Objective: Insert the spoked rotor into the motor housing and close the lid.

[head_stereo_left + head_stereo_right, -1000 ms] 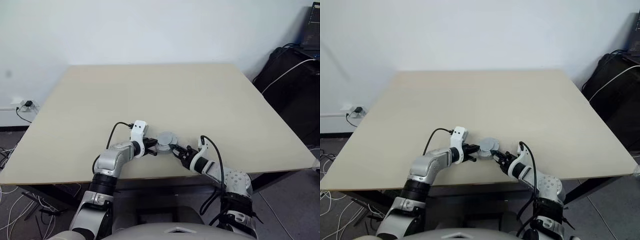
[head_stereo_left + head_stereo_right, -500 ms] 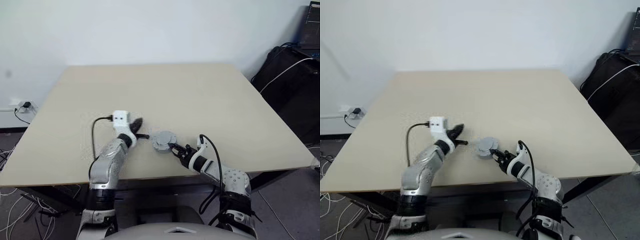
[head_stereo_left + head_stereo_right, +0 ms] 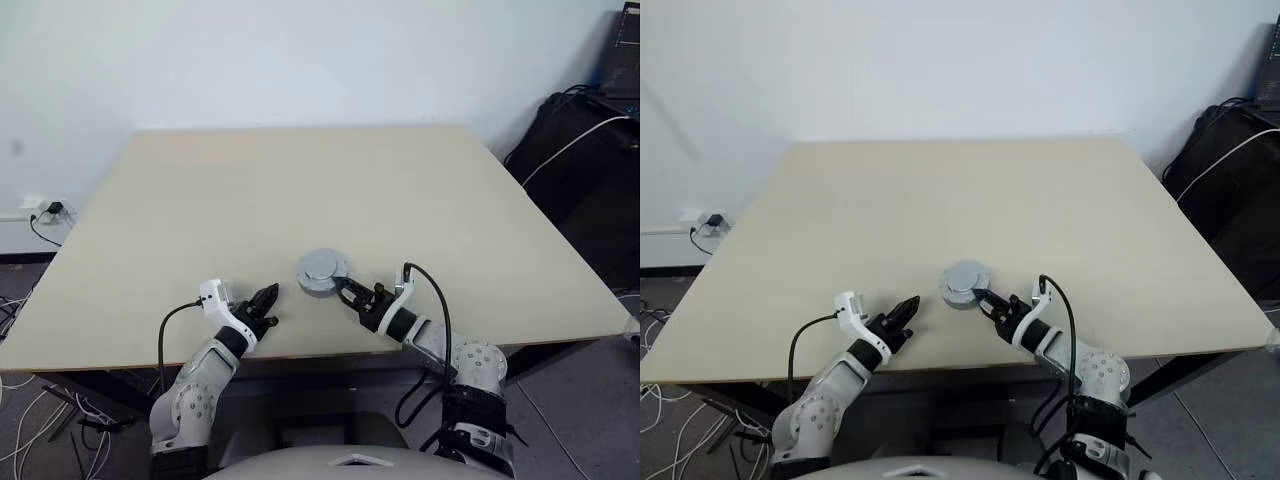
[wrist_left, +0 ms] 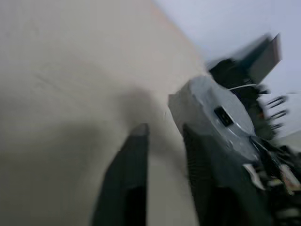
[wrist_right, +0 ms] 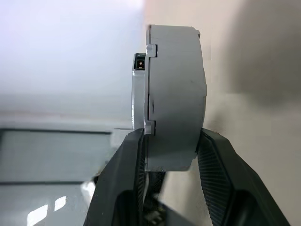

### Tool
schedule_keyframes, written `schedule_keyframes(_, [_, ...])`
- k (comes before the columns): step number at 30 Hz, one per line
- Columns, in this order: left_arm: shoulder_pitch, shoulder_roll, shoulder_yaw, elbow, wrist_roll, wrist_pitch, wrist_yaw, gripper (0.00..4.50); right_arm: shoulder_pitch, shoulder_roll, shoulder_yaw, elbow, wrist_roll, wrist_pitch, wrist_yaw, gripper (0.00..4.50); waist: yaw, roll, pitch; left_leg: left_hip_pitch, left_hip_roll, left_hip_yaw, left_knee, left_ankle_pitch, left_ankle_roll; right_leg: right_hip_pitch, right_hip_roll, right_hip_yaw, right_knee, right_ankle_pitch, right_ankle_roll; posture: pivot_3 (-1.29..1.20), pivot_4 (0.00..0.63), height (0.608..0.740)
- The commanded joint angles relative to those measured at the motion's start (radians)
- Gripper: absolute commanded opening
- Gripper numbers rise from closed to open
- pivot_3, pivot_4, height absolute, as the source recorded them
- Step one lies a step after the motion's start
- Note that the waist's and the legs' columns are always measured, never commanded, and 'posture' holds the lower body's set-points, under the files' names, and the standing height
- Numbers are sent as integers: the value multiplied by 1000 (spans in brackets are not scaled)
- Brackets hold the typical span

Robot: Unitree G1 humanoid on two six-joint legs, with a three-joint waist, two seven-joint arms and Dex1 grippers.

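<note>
The motor housing (image 3: 323, 272), closed under its lid (image 5: 141, 101), sits near the table's (image 3: 300, 190) front edge, clamped edgewise between the right gripper's (image 3: 347, 290) fingers. No readable writing shows on it. The left gripper (image 3: 266, 301), jaws parted and empty, hovers beside the housing.

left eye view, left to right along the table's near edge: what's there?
left gripper → closed motor housing with its lid on → right gripper, which clamps the housing's near edge.
</note>
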Motion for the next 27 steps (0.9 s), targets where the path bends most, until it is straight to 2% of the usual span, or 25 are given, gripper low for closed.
schedule_keyframes(1, [40, -92, 15, -61, -178, 38, -13, 2199, -37, 24, 12, -55, 89, -5, 21, 1301, -1, 0, 0, 0, 0, 0, 0, 0, 0, 0, 0, 0, 0, 0, 0, 0, 0, 740])
schedule_keyframes(5, [91, -108, 14, -64, -363, 77, -6, 3566, -39, 13, 24, -48, 110, -2, 13, 1301, -2, 0, 0, 0, 1, 0, 0, 0, 0, 0, 0, 0, 0, 0, 0, 0, 0, 740])
schedule_keyframes(8, [119, -110, -2, -58, -436, 76, 5, 4475, -39, 3, 31, -43, 118, 3, 9, 1301, -1, -1, 1, 0, 2, 0, 0, 0, 0, 0, 0, 0, 0, 0, 0, 0, 0, 740])
schedule_keyframes(27, [107, -115, -80, 35, -622, 63, 67, 4475, -7, -94, 80, -79, 196, 140, 0, 1301, 0, -2, 2, 0, -2, 0, 0, 0, 0, 0, 0, 0, -1, -1, -1, 0, 0, 740])
